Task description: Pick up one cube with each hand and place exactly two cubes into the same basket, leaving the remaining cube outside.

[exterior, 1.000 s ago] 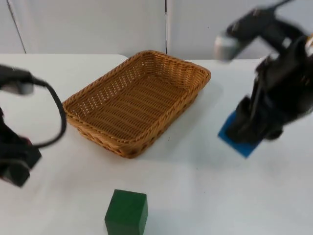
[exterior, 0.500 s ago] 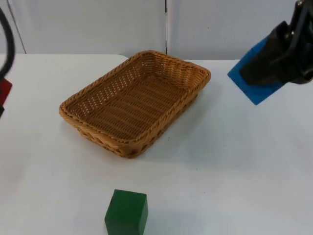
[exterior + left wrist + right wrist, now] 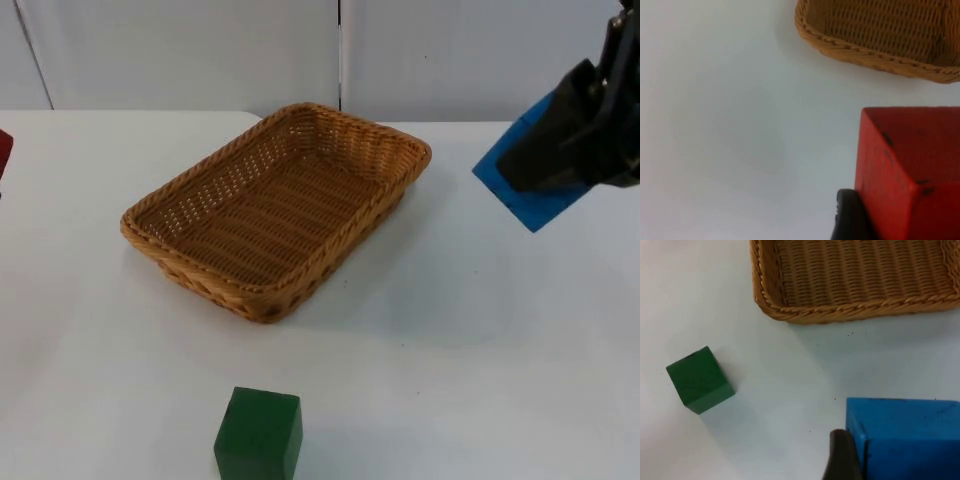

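My right gripper (image 3: 566, 150) hangs high over the table to the right of the basket (image 3: 190, 268), shut on a blue cube (image 3: 532, 195). The right wrist view has that blue cube (image 3: 905, 437) beside a black fingertip (image 3: 842, 458), with the green cube (image 3: 699, 380) and the basket rim (image 3: 840, 312) on the table beyond. My left gripper (image 3: 900, 225) is shut on a red cube (image 3: 910, 165), lifted above the table left of the basket (image 3: 875, 52). A sliver of the red cube (image 3: 3, 152) sits at the left edge of the top view. The green cube (image 3: 258, 435) rests near the front edge.
The wicker basket has nothing in it and lies at an angle in the middle of the white table (image 3: 450, 350). A grey partition wall (image 3: 200, 50) closes off the back.
My right gripper has lifted the blue cube off the table and carried it up. The left arm rose from the table with the red cube to the left edge.
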Controlling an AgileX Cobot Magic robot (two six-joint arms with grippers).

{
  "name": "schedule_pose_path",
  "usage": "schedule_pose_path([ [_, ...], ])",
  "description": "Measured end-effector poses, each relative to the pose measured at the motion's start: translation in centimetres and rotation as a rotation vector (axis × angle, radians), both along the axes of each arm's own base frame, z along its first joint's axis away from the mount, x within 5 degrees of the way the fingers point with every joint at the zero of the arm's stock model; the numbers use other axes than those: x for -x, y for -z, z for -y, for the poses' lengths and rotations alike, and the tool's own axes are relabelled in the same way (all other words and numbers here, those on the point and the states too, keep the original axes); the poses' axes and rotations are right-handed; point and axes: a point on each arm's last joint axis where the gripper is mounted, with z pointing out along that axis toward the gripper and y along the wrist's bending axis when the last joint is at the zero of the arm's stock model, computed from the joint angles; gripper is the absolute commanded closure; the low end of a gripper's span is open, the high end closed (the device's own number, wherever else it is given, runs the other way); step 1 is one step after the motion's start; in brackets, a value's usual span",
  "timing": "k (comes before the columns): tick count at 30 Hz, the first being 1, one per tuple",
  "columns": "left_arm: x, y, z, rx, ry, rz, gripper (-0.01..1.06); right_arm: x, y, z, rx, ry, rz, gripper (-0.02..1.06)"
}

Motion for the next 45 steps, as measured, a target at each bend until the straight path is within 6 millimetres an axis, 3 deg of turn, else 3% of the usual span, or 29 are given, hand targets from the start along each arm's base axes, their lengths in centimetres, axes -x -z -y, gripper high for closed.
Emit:
schedule_pose_path([
  [17, 0.1, 0.0, 0.1, 0.007, 0.005, -0.011, 1.05, -0.4, -0.5, -0.2, -0.094, 0.085, 0.006, 1.05],
  [22, -0.6, 0.1, 0.4, 0.042, -0.001, 0.018, 1.05, -2.0, -1.6, -1.5, -0.124, 0.089, 0.036, 1.05],
  [30, -3.0, 1.9, 1.1, 0.068, -0.009, 0.003, 1.05, -7.0, -1.0, -4.7, -0.104, 0.085, 0.041, 1.05],
  [37, -5.7, 3.3, 2.0, 0.092, 0.012, -0.018, 1.05, -13.1, 0.8, -4.6, -0.068, 0.159, 0.025, 1.05],
  [38, -5.7, 3.3, 2.0, 0.092, 0.012, -0.018, 1.05, -13.1, 0.8, -4.6, -0.068, 0.159, 0.025, 1.05],
  [42, -9.1, 3.3, 3.0, 0.116, 0.035, 0.017, 1.05, -16.9, 2.7, -6.0, -0.021, 0.138, 0.016, 1.05],
  [45, -10.7, 3.6, 3.4, 0.110, 0.049, 0.032, 1.05, -18.4, 3.7, -6.9, -0.009, 0.125, 0.016, 1.05],
])
